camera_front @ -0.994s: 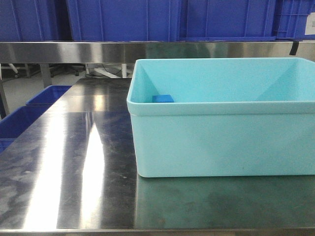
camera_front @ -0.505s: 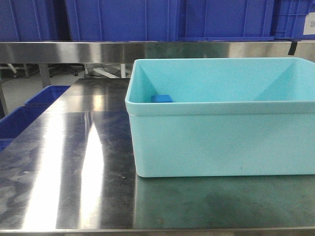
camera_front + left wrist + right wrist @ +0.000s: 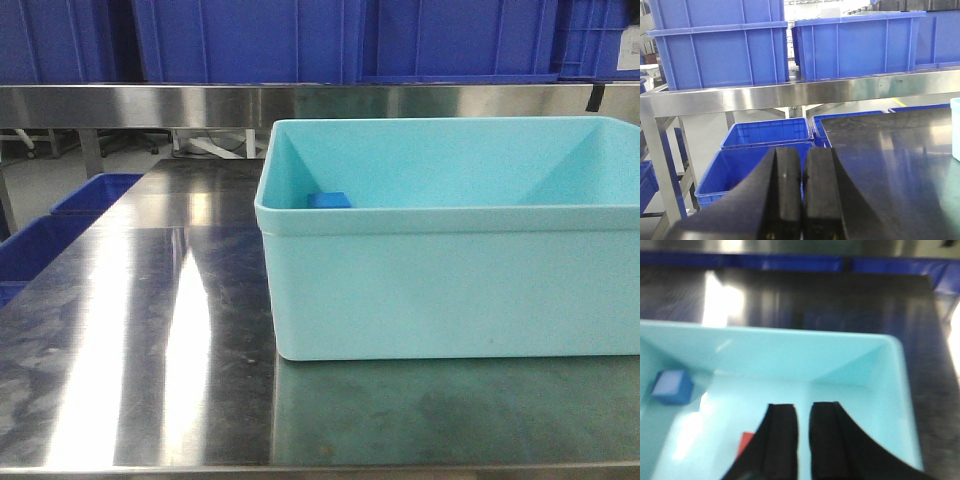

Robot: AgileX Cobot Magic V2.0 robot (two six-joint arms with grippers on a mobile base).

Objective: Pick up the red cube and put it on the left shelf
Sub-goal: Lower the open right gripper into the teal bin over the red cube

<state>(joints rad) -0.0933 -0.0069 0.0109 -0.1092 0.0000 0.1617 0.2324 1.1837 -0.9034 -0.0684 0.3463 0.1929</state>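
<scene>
The surface (image 3: 130, 330) is dark and glossy, streaked with bright glare and faint smears, in what looks like a storeroom with a pale floor. Behind it in the front view a steel rail (image 3: 140, 105) crosses the frame with upper crates (image 3: 250, 40) of dark blue plastic standing on it. A white tag (image 3: 630, 45) on the crate at the top right edge is cut off and too small to read. A pale teal bin (image 3: 450, 280) stands on the right half of the surface, and a blue cube (image 3: 330, 200) lies in its far-left corner. The red cube (image 3: 746, 442) lies on the bin floor, well apart from the blue cube and mostly hidden behind the right claw (image 3: 802, 440), which hangs over the bin with its black fingers close together and a thin strip of teal showing between them; it grips nothing, though this view is blurred. The left claw (image 3: 801, 200) sits off the surface's left side, clenched to a hairline gap on nothing. Ahead of it stands the left shelf (image 3: 740, 97), a steel rack on a square post, carrying large crates on its top tier, with lower crates (image 3: 765, 132) open beneath the rail beside the surface's edge.
</scene>
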